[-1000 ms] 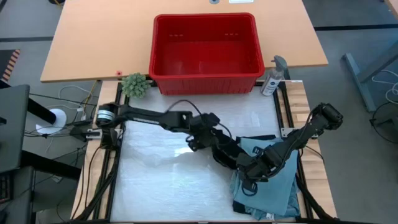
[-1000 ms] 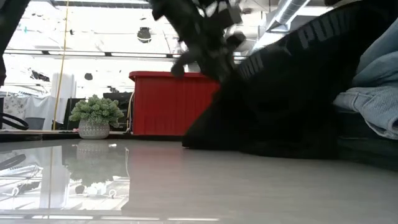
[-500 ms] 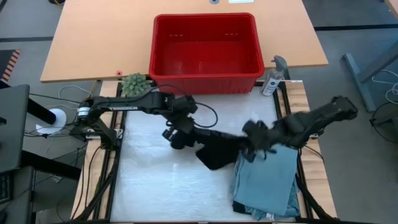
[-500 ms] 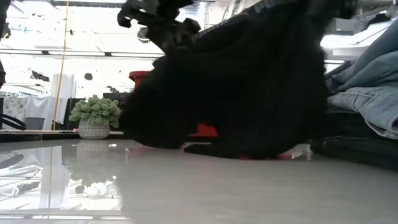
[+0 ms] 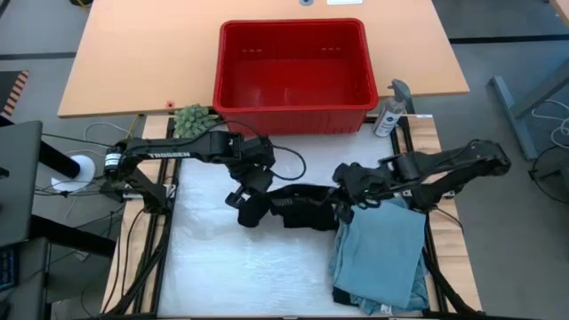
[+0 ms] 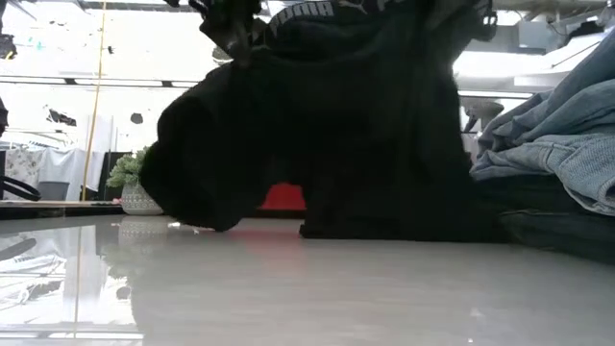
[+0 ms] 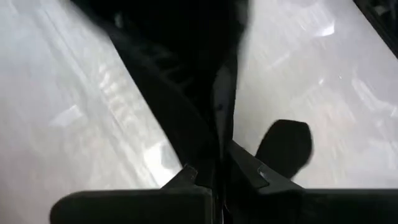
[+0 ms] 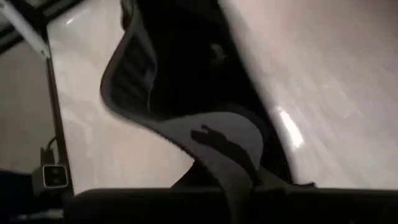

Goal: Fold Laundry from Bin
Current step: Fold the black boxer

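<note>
A small black item of the laundry (image 5: 298, 209), its waistband printed with white letters (image 6: 317, 12), hangs spread between my two grippers over the middle of the table. My left gripper (image 5: 242, 199) is shut on its left end and my right gripper (image 5: 345, 197) on its right end. The item's lower edge (image 6: 384, 231) touches the table. Light blue garments (image 5: 382, 258) lie piled on the table's right side. The red bin (image 5: 293, 67) stands at the far edge. My left gripper pinches a bunched edge of the black item (image 7: 217, 149) between its two fingers, slanting down from the table's left. The cloth hangs below the fingers. My right gripper pinches the waistband (image 8: 227, 158), its grey inner face showing, slanting down from the right. The band runs fairly taut toward the other gripper.
A small potted plant (image 5: 192, 121) and a spray bottle (image 5: 391, 108) flank the bin. The shiny white mat (image 5: 231, 267) lies bare on the near left. Black frame rails (image 5: 160, 258) run along both sides of the table.
Both grippers have risen and moved, the left toward the table's left edge, the right toward the far edge. The black item has come up off the pile on the right and now hangs spread between them, its lower edge on the table.
</note>
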